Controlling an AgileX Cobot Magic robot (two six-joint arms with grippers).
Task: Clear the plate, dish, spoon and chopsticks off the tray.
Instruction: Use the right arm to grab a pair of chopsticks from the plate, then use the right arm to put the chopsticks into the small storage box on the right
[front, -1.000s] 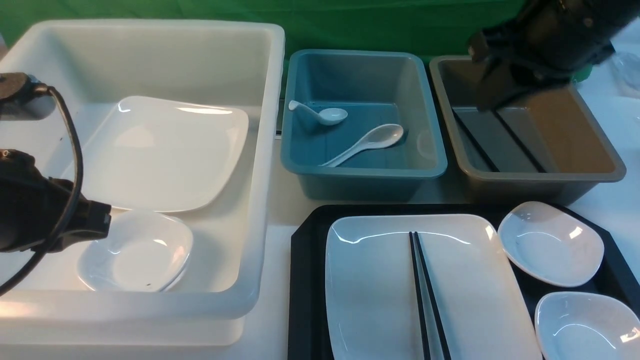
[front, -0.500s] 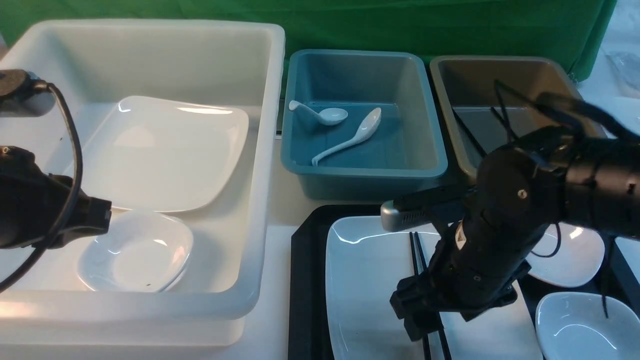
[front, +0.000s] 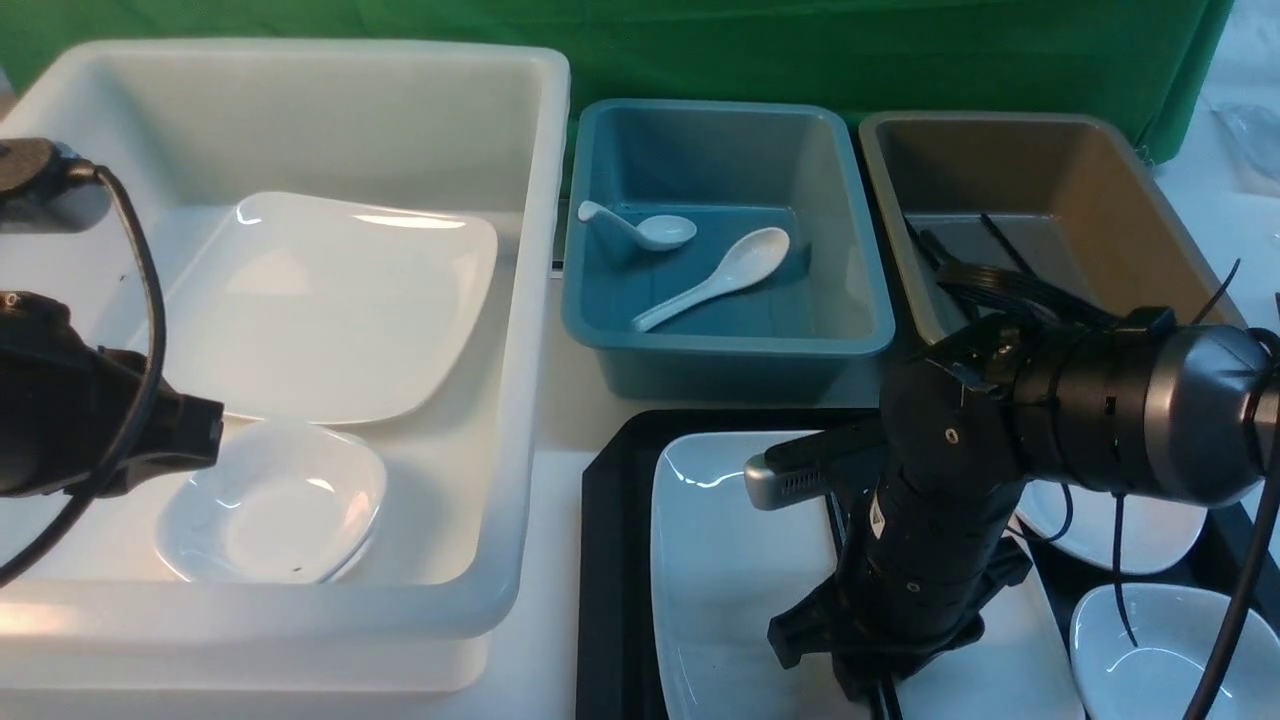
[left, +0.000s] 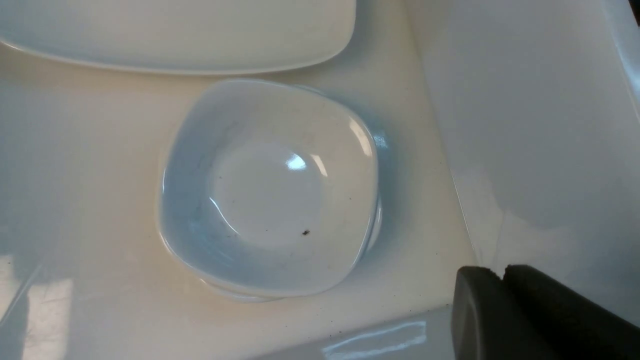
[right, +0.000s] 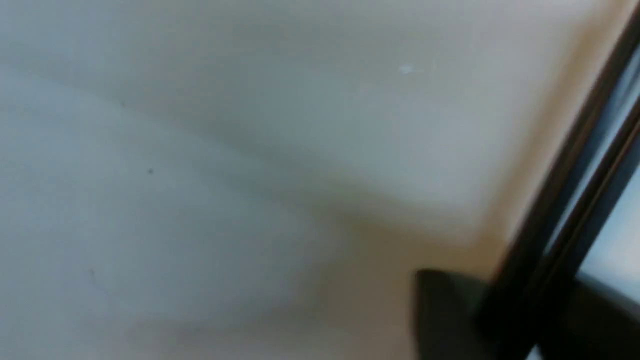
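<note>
The large white plate (front: 740, 570) lies on the black tray (front: 608, 560). The black chopsticks (right: 565, 200) lie across the plate. My right arm hides nearly all of them in the front view. My right gripper (front: 872, 690) is down on the plate, its fingers still open but closing around the chopsticks (right: 525, 295); that view is blurred. Two small white dishes (front: 1150, 655) sit on the tray's right side, the farther one (front: 1160, 520) partly behind the arm. The long-handled spoon (front: 715, 280) lies in the blue bin (front: 730, 345). My left gripper (front: 212, 435) is shut and empty (left: 500, 272).
The big white bin (front: 520, 400) on the left holds another large plate (front: 330, 300) and stacked small dishes (front: 275, 505), which also show in the left wrist view (left: 270, 190). A shorter spoon (front: 645, 230) lies in the blue bin. The grey bin (front: 1090, 350) holds black sticks (front: 935, 255).
My right arm came from above the grey bin down onto the plate and sank lower over the chopsticks. The long spoon shifted in the blue bin. The left arm stayed still.
</note>
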